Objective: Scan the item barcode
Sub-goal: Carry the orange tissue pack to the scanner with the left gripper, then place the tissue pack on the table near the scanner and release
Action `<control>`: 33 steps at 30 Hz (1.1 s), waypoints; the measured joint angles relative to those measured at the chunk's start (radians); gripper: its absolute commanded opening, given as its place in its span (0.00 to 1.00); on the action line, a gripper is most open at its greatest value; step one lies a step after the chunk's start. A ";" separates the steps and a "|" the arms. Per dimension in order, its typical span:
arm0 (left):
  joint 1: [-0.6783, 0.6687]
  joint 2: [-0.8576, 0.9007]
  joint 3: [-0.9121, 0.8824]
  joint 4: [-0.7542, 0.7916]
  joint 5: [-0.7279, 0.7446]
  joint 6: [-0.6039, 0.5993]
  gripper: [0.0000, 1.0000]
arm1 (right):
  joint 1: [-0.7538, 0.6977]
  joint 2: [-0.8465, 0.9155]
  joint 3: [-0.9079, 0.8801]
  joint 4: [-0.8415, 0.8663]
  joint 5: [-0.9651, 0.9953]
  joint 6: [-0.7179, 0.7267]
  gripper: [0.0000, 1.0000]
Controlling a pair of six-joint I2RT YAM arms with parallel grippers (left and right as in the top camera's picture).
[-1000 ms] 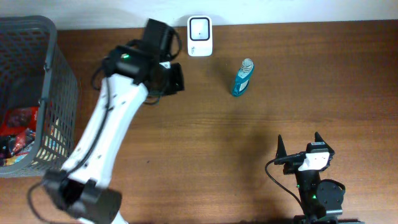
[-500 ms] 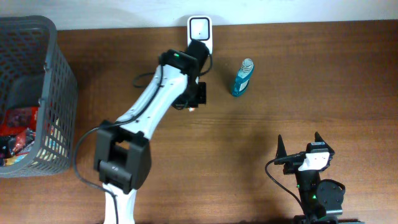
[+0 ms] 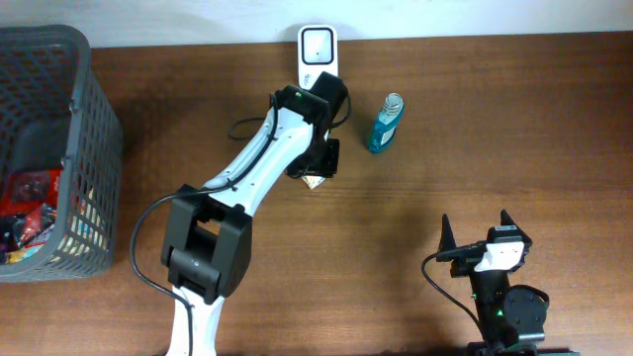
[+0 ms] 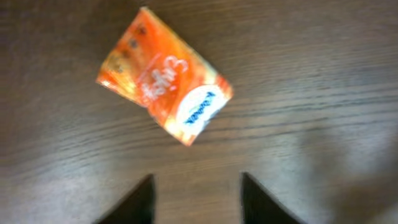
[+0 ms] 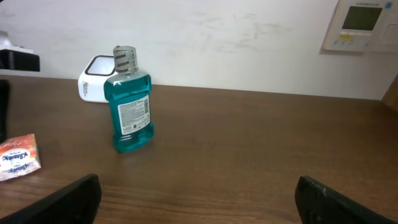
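Orange packet, place: the orange packet (image 4: 165, 74) lies flat on the worktop (image 3: 396, 227), on the near side of the scanner (image 3: 317, 47) and to the left of the mouthwash bottle (image 3: 386, 124).
Orange packet, long axis: in the left wrist view it runs on a diagonal from upper left to lower right.
Orange packet, heading: the end with the white oval label points to the lower right, towards the fingertips; the plain orange end points up and away. The lettering reads upside down in that view.
Orange packet, overhead view: only a small pale corner (image 3: 315, 181) shows from under the arm's head.
Orange packet against left pincer: it sits ahead of the fingertips and a little to their left, apart from both, with bare wood between.
Left pincer: the left pincer (image 4: 197, 180) hangs over the worktop with its fingers apart and nothing between them.
Right pincer: the right pincer (image 3: 475, 222) stands at the near right of the worktop, fingers spread wide, holding nothing, well apart from the packet.
Right wrist view: the packet (image 5: 17, 157) is at the left edge, the upright bottle (image 5: 130, 102) to its right, and the scanner (image 5: 96, 78) behind the bottle.
Basket: a grey basket (image 3: 99, 158) stands at the far left with wrapped goods inside.
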 measured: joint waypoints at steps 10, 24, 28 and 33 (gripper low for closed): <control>0.101 0.003 -0.007 -0.016 -0.042 -0.144 0.00 | 0.000 0.000 0.000 0.000 0.000 0.000 0.98; 0.093 0.005 -0.161 0.208 -0.009 -0.326 0.00 | 0.000 0.000 0.000 0.000 0.000 0.000 0.98; 0.092 0.005 -0.203 0.260 -0.006 -0.394 0.00 | 0.000 0.000 0.000 0.000 0.000 0.000 0.98; 0.090 0.018 -0.237 0.388 -0.006 -0.423 0.00 | 0.000 0.000 0.000 0.000 0.000 0.000 0.98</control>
